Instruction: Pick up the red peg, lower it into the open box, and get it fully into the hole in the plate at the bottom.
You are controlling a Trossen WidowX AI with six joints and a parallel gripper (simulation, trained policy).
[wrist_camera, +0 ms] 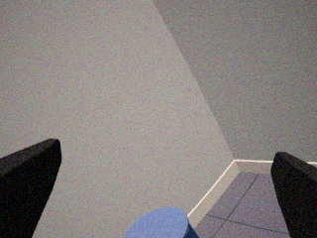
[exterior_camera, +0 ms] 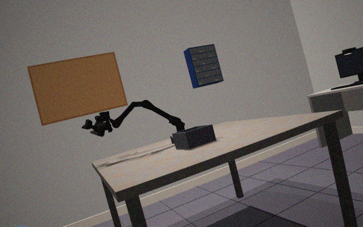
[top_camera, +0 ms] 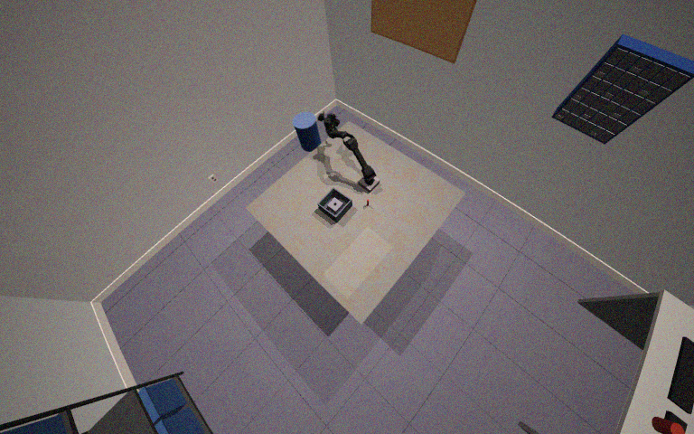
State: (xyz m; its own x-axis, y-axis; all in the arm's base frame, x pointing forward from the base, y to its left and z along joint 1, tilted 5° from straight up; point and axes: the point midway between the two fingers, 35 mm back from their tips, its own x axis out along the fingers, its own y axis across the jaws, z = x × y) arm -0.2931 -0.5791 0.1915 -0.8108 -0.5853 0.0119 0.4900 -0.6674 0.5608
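In the top view, the box (top_camera: 349, 205) (exterior_camera: 201, 136) sits on the worktop (top_camera: 299, 204) (exterior_camera: 254, 131) near the frame's centre, left of the peg (top_camera: 367, 202); the plate (top_camera: 332, 207) lies inside the box.

Left of the blue drawer cabinet (top_camera: 622, 91) (exterior_camera: 204, 65) hangs a brown board (top_camera: 422, 28) (exterior_camera: 77, 88); right of it, lower, stands a monitor (exterior_camera: 350, 65).
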